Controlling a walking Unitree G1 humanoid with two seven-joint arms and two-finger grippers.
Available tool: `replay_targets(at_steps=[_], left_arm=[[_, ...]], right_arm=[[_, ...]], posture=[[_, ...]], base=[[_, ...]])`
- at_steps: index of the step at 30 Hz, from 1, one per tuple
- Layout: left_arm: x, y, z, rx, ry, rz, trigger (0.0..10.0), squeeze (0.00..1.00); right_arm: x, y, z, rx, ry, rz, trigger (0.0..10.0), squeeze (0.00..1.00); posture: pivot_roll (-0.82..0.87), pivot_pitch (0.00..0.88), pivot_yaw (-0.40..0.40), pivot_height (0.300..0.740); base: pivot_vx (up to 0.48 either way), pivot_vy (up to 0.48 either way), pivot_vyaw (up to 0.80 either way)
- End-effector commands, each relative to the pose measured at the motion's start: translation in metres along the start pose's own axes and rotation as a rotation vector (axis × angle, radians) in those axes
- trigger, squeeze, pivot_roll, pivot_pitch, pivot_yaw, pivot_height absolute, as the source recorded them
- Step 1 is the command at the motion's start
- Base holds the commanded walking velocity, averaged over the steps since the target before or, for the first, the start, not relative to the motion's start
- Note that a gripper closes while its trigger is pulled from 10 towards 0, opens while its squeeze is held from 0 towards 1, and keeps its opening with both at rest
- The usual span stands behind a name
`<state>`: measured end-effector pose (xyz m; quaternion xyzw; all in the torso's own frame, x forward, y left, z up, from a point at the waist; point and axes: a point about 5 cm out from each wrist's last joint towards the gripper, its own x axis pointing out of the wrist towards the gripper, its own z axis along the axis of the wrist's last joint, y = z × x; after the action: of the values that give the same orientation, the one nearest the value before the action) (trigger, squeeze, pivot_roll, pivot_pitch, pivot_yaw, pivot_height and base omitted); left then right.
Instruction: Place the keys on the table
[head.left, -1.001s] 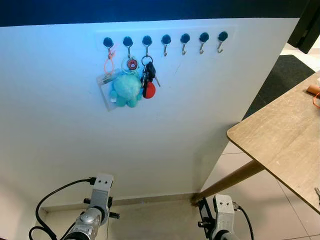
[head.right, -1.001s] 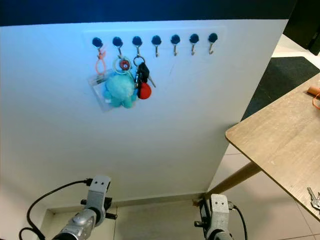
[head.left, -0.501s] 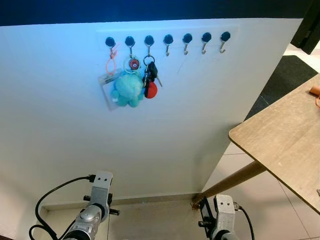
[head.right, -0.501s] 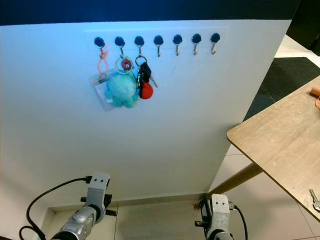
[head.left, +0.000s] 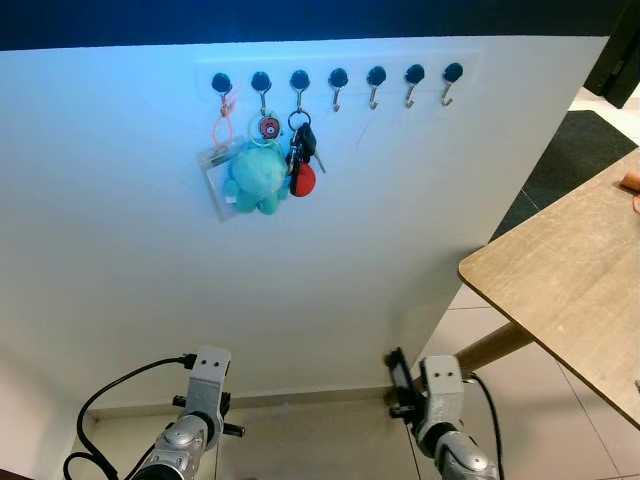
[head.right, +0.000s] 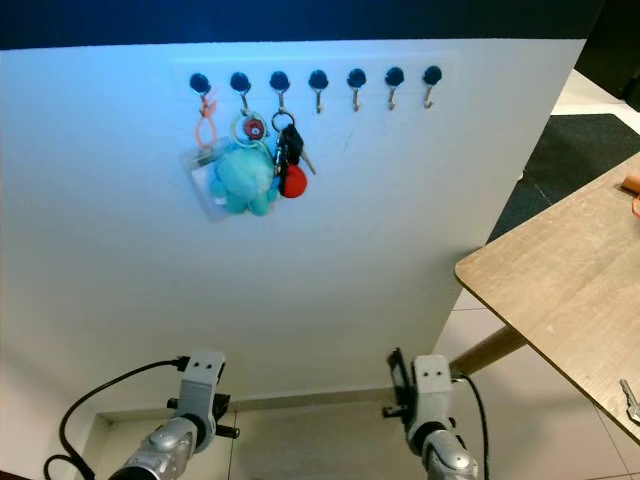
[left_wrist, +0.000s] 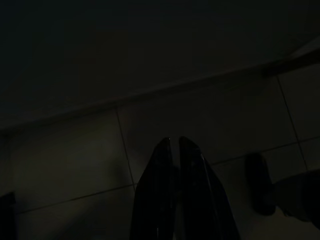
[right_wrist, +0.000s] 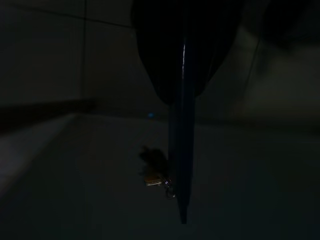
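Observation:
A bunch of keys with a black key head and a red fob hangs from the third hook of a hook row on the white wall. Beside it hang a teal plush keychain and a clear badge on an orange loop. My right gripper is low in front of the wall, far below the keys, its fingers closed on a thin, flat dark object and pointing up; a dim small cluster shows beyond them. My left gripper hangs shut over the floor tiles.
A wooden table with a slanted leg stands at the right. Another set of keys lies on its near part, and something orange on its far edge. A dark mat lies behind it.
My right arm has lifted and turned toward the wall, so the flat dark object it holds now shows above the wrist. The left arm hangs as before. The camera has shifted slightly.

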<state>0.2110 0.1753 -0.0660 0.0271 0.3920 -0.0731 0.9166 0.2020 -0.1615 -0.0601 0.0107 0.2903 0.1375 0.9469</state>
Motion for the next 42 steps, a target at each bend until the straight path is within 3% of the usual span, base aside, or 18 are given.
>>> replay_targets(at_steps=[1,8,10,11,13,19,24,30,33,42], left_arm=[[-0.001,-0.004,-0.007,0.001,0.018,-0.009,10.0,0.0],[-0.002,-0.001,-0.008,-0.023,0.012,0.018,10.0,0.0],[-0.002,0.0,-0.008,-0.018,0.011,0.03,10.0,0.0],[-0.003,0.004,-0.01,0.006,0.025,0.068,10.0,0.0],[-0.003,0.007,-0.01,-0.03,0.021,0.105,10.0,0.0],[-0.005,0.008,-0.008,-0.065,-0.03,0.121,10.0,0.0],[-0.007,0.006,-0.017,-0.066,0.0,0.085,10.0,0.0],[-0.008,0.007,-0.025,-0.071,0.035,0.08,10.0,0.0],[-0.008,0.01,-0.025,-0.045,0.054,0.081,10.0,0.0],[-0.006,0.01,-0.019,-0.04,0.051,0.067,10.0,0.0]], right_arm=[[0.0,0.009,-0.004,-0.042,0.024,0.075,10.0,0.0],[-0.001,0.01,-0.007,-0.136,0.043,0.062,10.0,0.0],[-0.001,0.006,-0.007,-0.137,0.05,0.017,10.0,0.0],[-0.003,-0.005,-0.008,-0.138,0.07,-0.086,10.0,0.0],[-0.005,-0.012,-0.01,-0.047,0.071,-0.165,10.0,0.0],[-0.009,-0.015,-0.007,-0.025,-0.007,-0.215,10.0,0.0],[-0.012,-0.019,-0.01,0.042,-0.015,-0.283,10.0,0.0],[-0.018,-0.017,-0.026,0.043,0.061,-0.302,10.0,0.0],[-0.021,-0.012,-0.041,0.093,0.185,-0.267,10.0,0.0],[-0.022,-0.012,-0.045,0.111,0.205,-0.276,10.0,0.0]], posture=[[0.02,0.02,0.001,0.74],[0.02,0.024,-0.003,0.74],[0.02,0.024,-0.003,0.74],[0.02,0.024,-0.002,0.74],[0.02,0.025,-0.002,0.74],[0.02,0.022,0.006,0.74],[0.02,0.022,0.01,0.74],[0.02,0.025,0.014,0.74],[0.02,0.027,0.016,0.74],[0.02,0.028,0.02,0.74]], base=[[0.0,0.0,0.0],[0.0,0.0,0.0],[0.0,0.0,0.0],[0.0,0.0,0.0],[0.0,0.0,0.0],[0.0,0.0,0.0],[0.0,0.0,0.0],[0.0,0.0,0.0],[0.0,0.0,0.0],[0.0,0.0,0.0]])
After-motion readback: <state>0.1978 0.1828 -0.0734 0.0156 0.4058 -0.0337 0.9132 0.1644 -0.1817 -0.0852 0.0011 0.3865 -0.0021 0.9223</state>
